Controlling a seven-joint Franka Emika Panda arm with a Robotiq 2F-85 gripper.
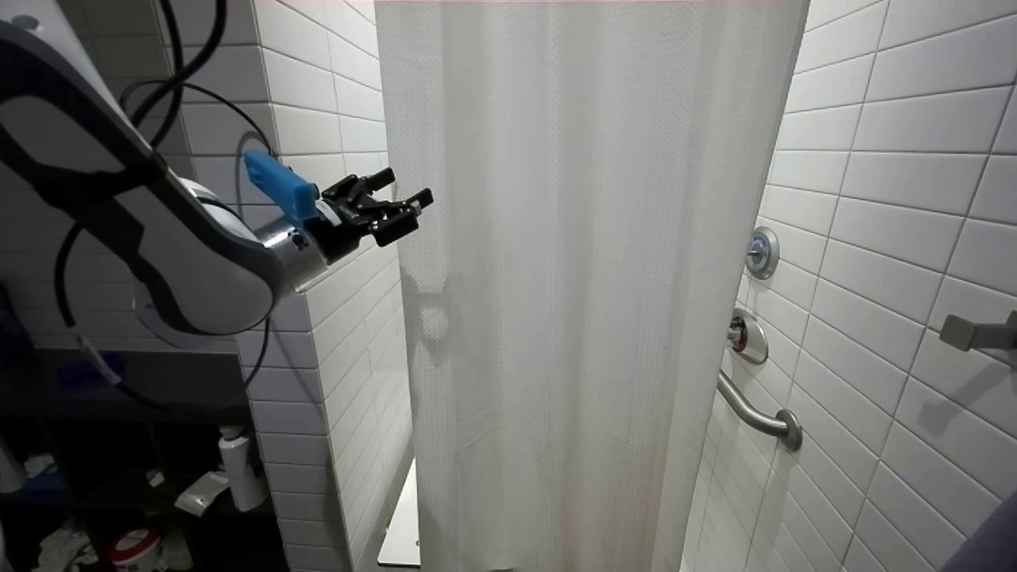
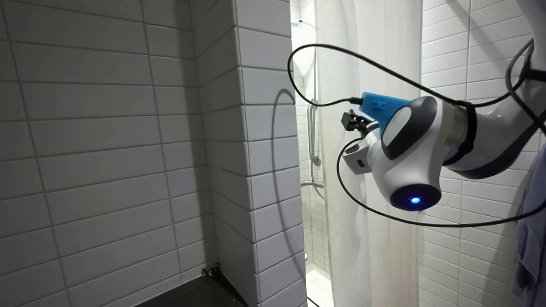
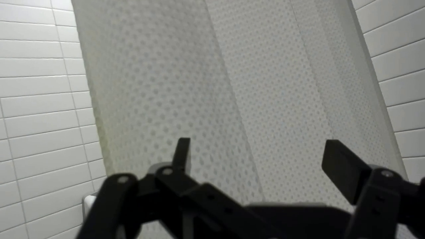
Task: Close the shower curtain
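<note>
2 black fingers [image 3: 344, 169] stand spread wide on the gripper [image 3: 262, 162], which points at the white shower curtain [image 1: 572, 278] near its side edge; from here I can't tell whether they touch. The curtain hangs in soft folds, a bright gap showing between that edge and the jutting tiled wall [image 2: 266, 157].

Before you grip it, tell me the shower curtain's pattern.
Small grey dots on a paler, whitish ground; the shower curtain shows them best in the wrist view.

Facing shower curtain [image 1: 548, 278] nearly head-on in an exterior view, from behind arm [image 2: 405, 170] in an exterior view — sharing both. Looking over claw [image 3: 259, 161] in wrist view — closest in.
</note>
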